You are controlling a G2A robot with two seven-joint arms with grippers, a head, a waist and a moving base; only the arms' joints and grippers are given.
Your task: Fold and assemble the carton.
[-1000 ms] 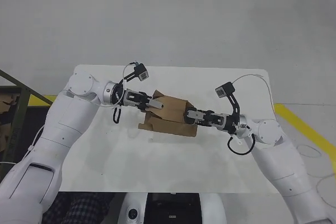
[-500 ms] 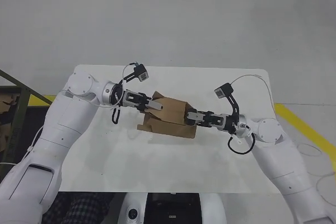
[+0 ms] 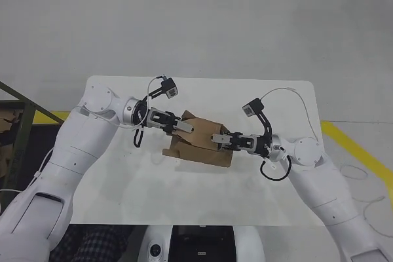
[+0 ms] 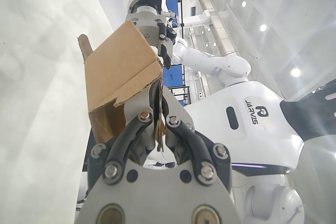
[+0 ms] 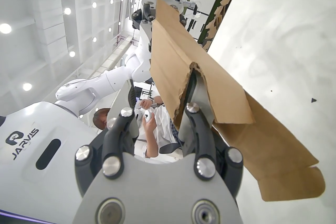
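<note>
Here, the partly unfolded carton (image 3: pixel 200 136) is shown over the middle of the desk (image 3: pixel 262 190). One torn edge is pinched by the closed left claw (image 3: pixel 188 128). At the opposite end the right claw (image 3: pixel 216 138) is spread open, one finger tucked inside a flap.

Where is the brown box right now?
In the top view the carton is at the middle of the white table, between the left gripper, which pinches one flap, and the right gripper at its other end.
</note>
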